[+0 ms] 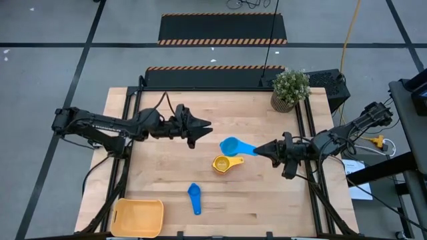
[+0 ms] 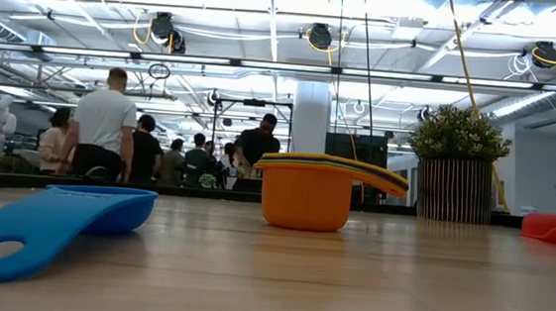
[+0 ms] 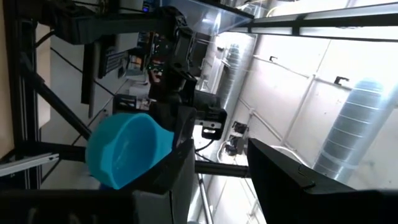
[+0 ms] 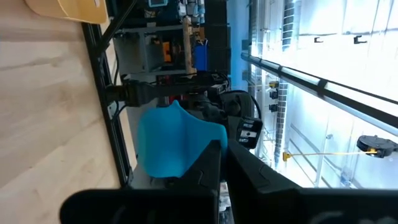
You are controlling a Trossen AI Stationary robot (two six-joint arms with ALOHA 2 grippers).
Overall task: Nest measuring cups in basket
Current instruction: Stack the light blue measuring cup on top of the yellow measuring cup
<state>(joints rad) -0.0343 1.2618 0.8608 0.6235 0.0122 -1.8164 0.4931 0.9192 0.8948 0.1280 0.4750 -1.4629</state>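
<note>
My right gripper [image 1: 257,149] hovers over the table's right half, shut on a light blue measuring cup [image 1: 232,145]. My left gripper [image 1: 203,128] stands open just left of that cup, at the same height, with nothing between its fingers. A yellow-orange cup [image 1: 223,163] rests on its base on the table, with other cups' handles nested in it [image 2: 337,166]. A small blue cup [image 1: 194,198] lies nearer the front edge. A red cup [image 2: 555,228] sits at the right. The yellow-orange basket [image 1: 138,218] lies at the near left corner. My right gripper pinches the light blue cup's handle [image 4: 202,135] between its two fingers. The fingers come level from the table's right side and lie along the handle. The cup is lifted clear of the table, its bowl [image 3: 121,152] sticking out beyond the fingertips with its mouth turned toward my left gripper.
A potted plant [image 1: 289,90] stands at the far right corner. Black frame rails [image 1: 127,133] run along the table's left and right sides. Bare wood lies between the cups and the basket. People stand in the room beyond the far edge [image 2: 107,122].
</note>
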